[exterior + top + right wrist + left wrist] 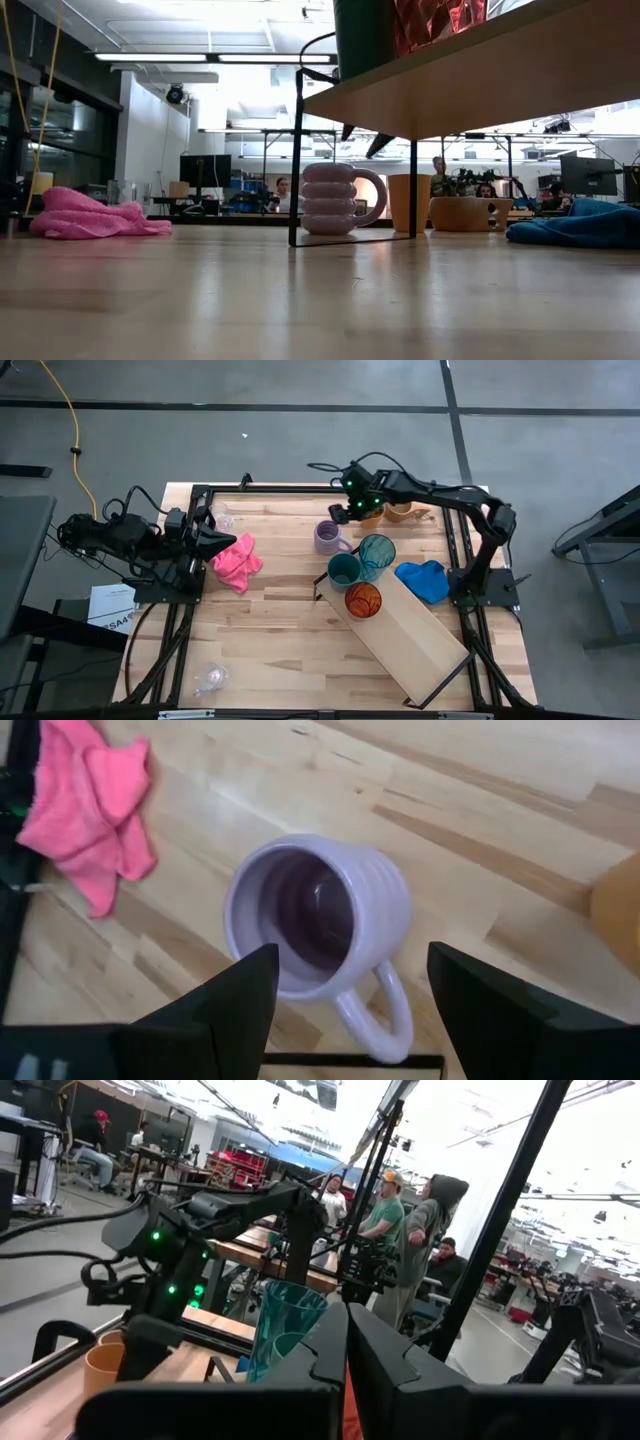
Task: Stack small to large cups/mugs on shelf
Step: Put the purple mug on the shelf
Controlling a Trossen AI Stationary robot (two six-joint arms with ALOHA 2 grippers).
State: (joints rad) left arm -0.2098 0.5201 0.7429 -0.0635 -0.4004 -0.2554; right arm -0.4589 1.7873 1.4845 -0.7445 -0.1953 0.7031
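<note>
The ribbed purple mug [328, 537] [318, 915] [335, 198] stands upright on the table, mouth up, handle toward the shelf. My right gripper [347, 512] [345, 1010] hovers above it, open, both fingers still higher than the mug without touching. The light-wood shelf [415, 635] [500, 70] stands slantwise on its black frame legs. It carries the teal tumbler [377, 555] [283, 1330], the green cup [343, 571] [365, 35] and an orange cup [363, 600]. My left gripper [215, 540] [346, 1355] waits, shut, at the table's left beside the pink cloth.
A pink cloth [236, 560] [95, 815] lies left of the purple mug, a blue cloth [422, 580] right of the shelf. Tan and orange mugs [398, 511] stand by the far edge. Clear glasses sit far left [225, 518] and near left [212, 678]. People stand beyond the table.
</note>
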